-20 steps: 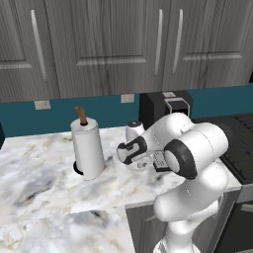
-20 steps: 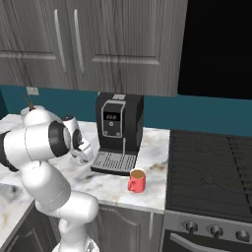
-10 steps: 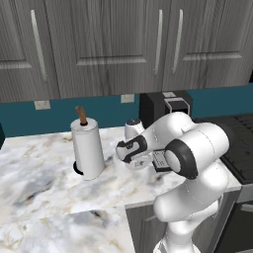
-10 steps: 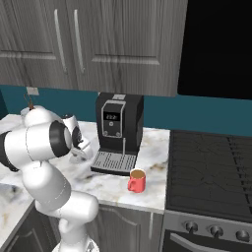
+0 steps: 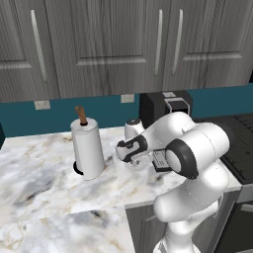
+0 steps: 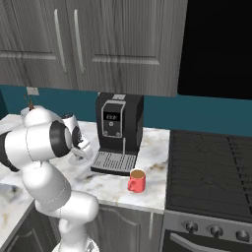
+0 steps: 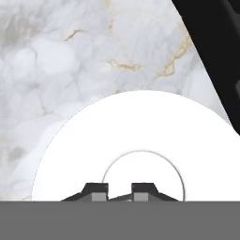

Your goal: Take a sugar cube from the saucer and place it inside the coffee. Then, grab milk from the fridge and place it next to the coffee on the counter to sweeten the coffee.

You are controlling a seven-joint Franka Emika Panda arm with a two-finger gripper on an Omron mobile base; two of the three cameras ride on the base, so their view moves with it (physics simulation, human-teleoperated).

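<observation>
claw pinched nearly shut low over the saucer's middle, sugar cube hidden so grip unclear | saucer on bench left of coffee machine, cup further right | cube light, crumbly: pinch flat sides gently

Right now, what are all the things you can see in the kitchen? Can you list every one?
saucer: one, white, on the counter, right under the gripper
coffee: one, red cup with tan top, on the counter in front of the coffee machine
counter: one, white-and-grey marble with tan veins
paper towel roll: one, white with a brown post, upright on the counter
coffee machine: one, black, against the teal wall
stove: one, black, right of the counter
cabinets: grey wood, above
gripper: one, dark tips nearly together over the saucer's middle
</observation>
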